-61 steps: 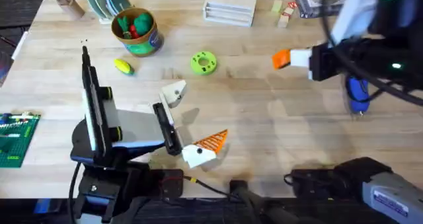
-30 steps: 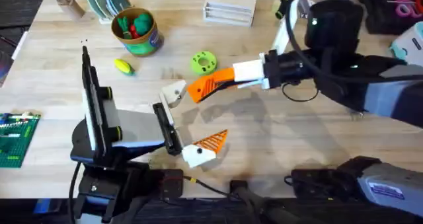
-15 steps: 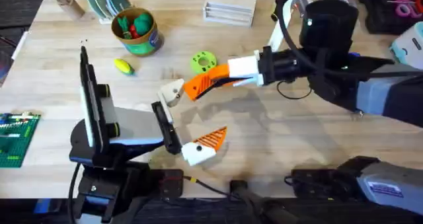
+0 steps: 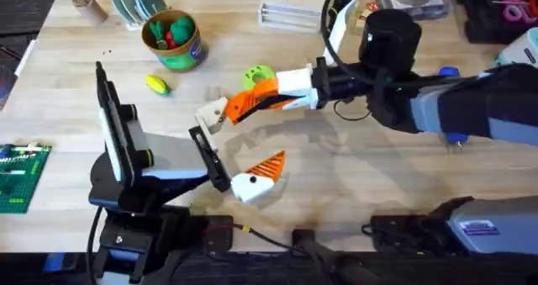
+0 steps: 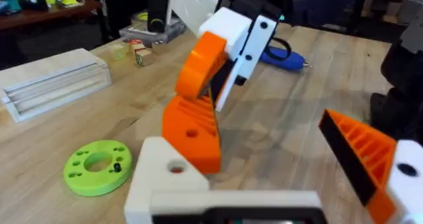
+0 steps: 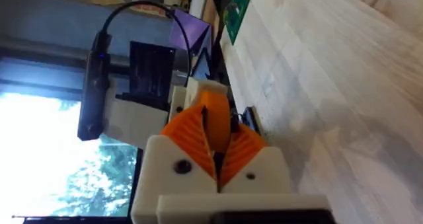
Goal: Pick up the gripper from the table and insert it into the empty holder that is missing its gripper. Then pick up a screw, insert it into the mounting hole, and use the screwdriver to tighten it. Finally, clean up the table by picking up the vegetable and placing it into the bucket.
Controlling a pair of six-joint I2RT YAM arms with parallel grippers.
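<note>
Now our right end effector (image 4: 252, 102) is clamped shut on the gripper (image 5: 193, 133), an orange wedge, and holds it right against the empty holder (image 4: 212, 114), the white block on our left end effector (image 4: 239, 150), whose fingers stand apart, nothing between them. We judge the first step, insertion, is underway. Next the wedge must seat fully so its hole lines up with the holder's. Farther out on the surface (image 4: 336, 176) lie the screwdriver (image 5: 281, 55), the vegetable (image 4: 156, 85) and the bucket (image 4: 173, 39).

The screwdriver (image 4: 451, 71) lies mostly hidden behind the right arm near the worktop's right edge. The bucket's (image 4: 174, 39) contents are too small to identify, perhaps red and green toys.
</note>
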